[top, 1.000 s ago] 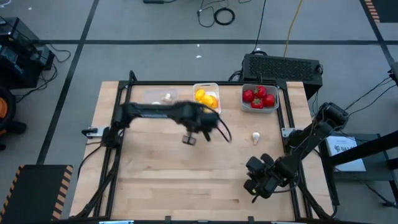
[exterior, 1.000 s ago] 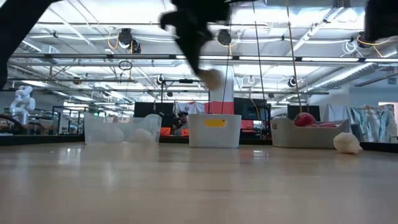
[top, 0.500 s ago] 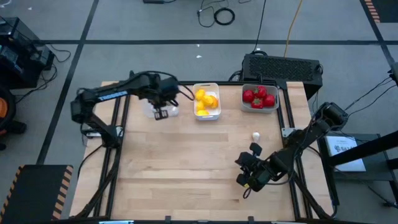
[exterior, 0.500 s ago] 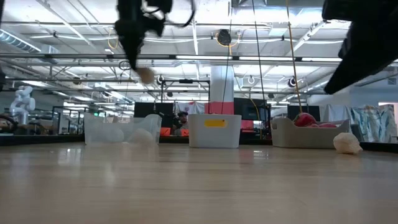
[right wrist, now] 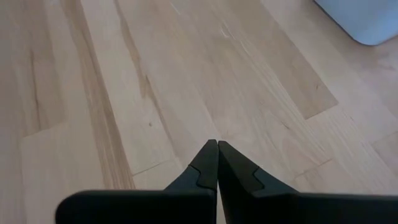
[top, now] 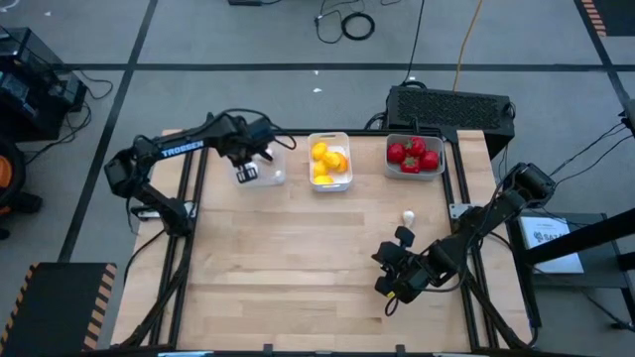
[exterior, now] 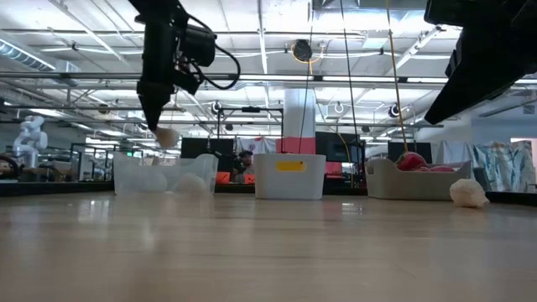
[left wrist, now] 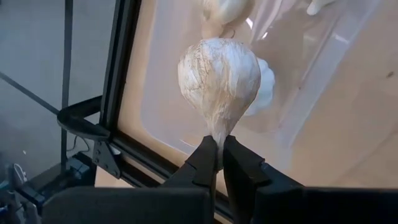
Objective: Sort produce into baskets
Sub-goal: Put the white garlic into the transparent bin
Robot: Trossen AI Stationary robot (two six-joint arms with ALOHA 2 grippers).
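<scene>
Where arm [top: 169,151] reads TROSSEN, left claw [left wrist: 217,155] pinching garlic bulb [left wrist: 219,78]

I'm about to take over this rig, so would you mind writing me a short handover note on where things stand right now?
Left gripper: shut on the stem of a garlic bulb, held above the clear tray, which already has garlic in it.
Right gripper: shut, empty, over bare table at the near right.
Done: lemons in the white tray; tomatoes in the grey-white tray.
Left: release the held bulb into the clear tray, then fetch the loose garlic bulb on the table below the tomato tray.
</scene>
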